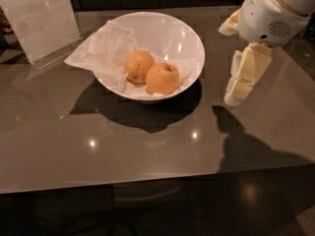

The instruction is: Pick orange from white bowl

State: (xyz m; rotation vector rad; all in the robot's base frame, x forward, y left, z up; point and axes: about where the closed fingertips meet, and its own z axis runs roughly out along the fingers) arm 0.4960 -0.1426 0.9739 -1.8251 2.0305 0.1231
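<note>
The orange [162, 78], deep orange with a small dark stem dimple, lies in the white bowl [183, 37] at the front right. A paler orange [138, 65] touches it on its left. Crumpled white paper [104, 53] lines the bowl and hangs over its left rim. My gripper [244, 76], cream and white, hangs above the table to the right of the bowl, level with it and about one orange-width from its rim. It holds nothing that I can see.
The bowl stands on a glossy grey-brown table [123, 146] whose front edge runs across the lower part of the view. A clear sign holder with a white sheet [40, 19] stands at the back left. The arm's white housing [273, 11] fills the top right.
</note>
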